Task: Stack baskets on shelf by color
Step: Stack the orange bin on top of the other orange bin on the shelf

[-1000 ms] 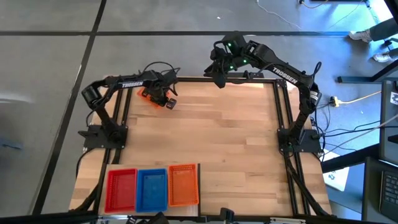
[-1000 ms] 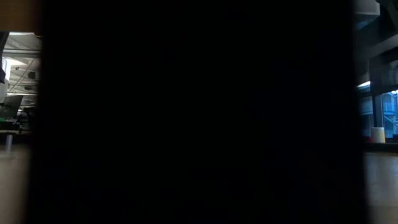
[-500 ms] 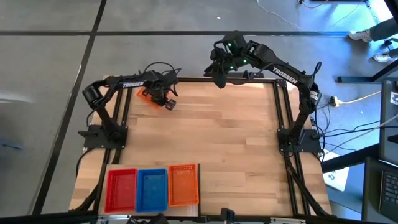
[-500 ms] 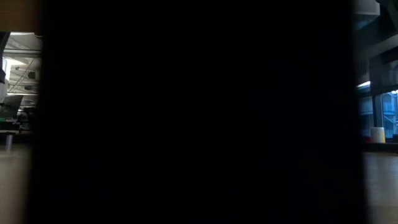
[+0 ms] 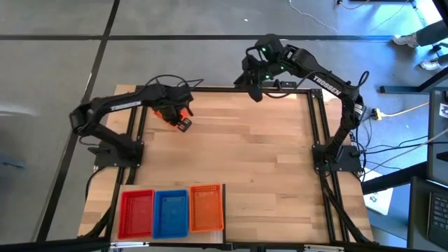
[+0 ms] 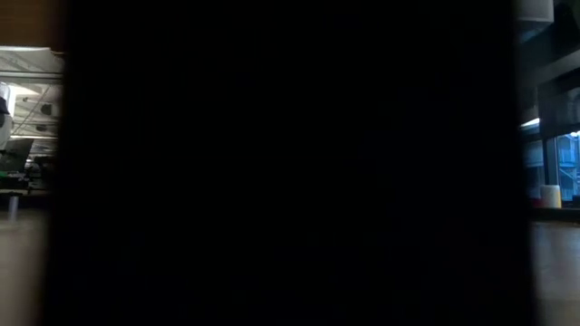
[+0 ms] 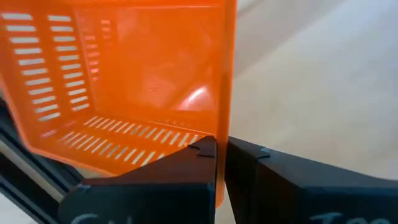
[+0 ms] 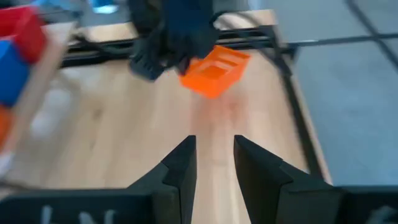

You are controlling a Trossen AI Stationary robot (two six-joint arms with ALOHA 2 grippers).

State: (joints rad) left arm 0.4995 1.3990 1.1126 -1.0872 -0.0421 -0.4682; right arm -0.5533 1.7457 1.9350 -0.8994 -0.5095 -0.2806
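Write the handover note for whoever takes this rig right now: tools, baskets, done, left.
Left tool: shut on the wall of an orange basket, held above the far left of the table.
Right tool: empty, fingers slightly apart, at the far edge.
Shelf at the near edge holds red, blue and orange baskets in a row.
Done: three colours laid out.
Left: carry the held basket to the orange one on the shelf. The low view is blocked.
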